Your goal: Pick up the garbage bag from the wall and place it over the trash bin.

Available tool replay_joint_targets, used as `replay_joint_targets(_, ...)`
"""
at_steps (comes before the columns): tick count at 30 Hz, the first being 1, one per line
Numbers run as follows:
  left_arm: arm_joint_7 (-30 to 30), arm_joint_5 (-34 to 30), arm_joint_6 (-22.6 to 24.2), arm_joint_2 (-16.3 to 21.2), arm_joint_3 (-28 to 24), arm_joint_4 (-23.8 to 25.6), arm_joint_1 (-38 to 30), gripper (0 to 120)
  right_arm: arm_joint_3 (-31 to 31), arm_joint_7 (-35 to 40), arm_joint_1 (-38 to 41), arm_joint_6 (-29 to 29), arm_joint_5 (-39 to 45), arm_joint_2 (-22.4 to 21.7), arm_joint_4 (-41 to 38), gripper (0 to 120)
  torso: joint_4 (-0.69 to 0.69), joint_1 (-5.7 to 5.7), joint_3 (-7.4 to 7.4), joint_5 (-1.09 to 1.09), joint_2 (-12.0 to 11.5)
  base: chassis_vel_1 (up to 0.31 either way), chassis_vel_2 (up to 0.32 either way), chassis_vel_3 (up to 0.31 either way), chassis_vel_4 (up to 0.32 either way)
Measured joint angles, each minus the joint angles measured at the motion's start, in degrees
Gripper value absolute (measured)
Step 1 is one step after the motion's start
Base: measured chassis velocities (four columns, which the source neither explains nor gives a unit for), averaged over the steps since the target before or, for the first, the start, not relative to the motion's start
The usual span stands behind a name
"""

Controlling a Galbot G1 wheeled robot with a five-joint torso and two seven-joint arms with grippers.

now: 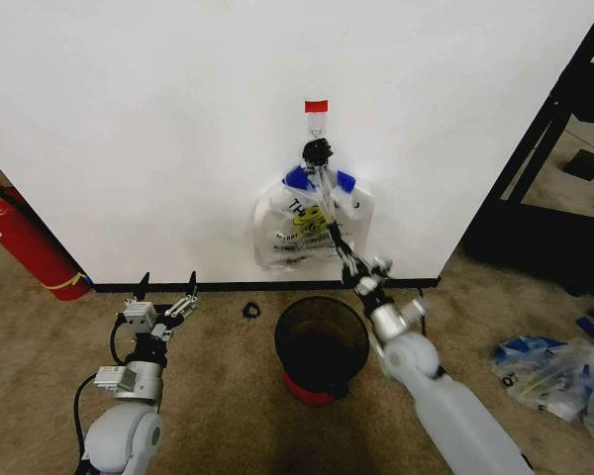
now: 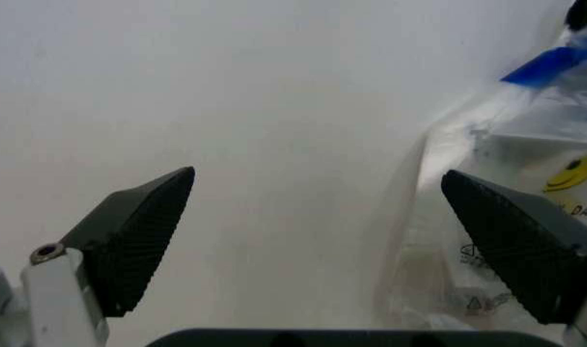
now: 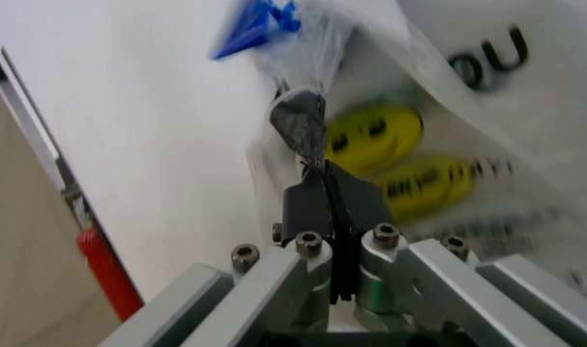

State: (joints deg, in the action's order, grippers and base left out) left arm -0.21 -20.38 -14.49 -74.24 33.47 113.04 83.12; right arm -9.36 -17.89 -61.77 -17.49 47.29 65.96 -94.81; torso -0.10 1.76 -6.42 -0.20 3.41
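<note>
right gripper [image 1: 333,230] pinched shut on the thin clear plastic garbage bag with blue tape patches [image 1: 312,220], which hangs on the far white wall [image 1: 158,129] above the round black mesh trash bin [image 1: 322,345]; left gripper [image 1: 165,287] spread wide, idle near-left.
</note>
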Motion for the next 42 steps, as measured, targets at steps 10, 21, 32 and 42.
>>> replay_joint_targets(10,0.0,0.1,0.2,-0.1,-0.1,1.8,1.3,100,-7.2,-9.3,-13.9,-4.5,-7.8,-3.4,-0.1,0,0.0,0.0,0.0,0.0,0.0,0.0,0.0,0.0,0.0)
replay_joint_targets(21,0.1,0.1,0.0,-0.2,0.2,2.8,2.2,100,-12.0,-17.2,-16.0,-5.9,-7.9,-4.9,2.7,0,0.01,0.0,-0.01,0.0,0.0,0.0,0.0,0.0,0.0)
replay_joint_targets(32,0.1,-0.1,-0.4,0.1,0.5,2.9,2.5,100,-17.5,-33.5,-15.6,-6.2,-5.5,-5.4,9.9,0,0.01,0.0,-0.01,0.0,0.0,0.0,0.0,0.0,0.0)
replay_joint_targets(42,0.1,-0.2,-0.4,0.2,0.3,2.0,1.8,100,-20.6,-45.1,-13.5,-5.6,-5.5,-4.9,15.5,0,0.0,0.01,-0.01,-0.01,0.0,0.0,0.0,0.0,0.0)
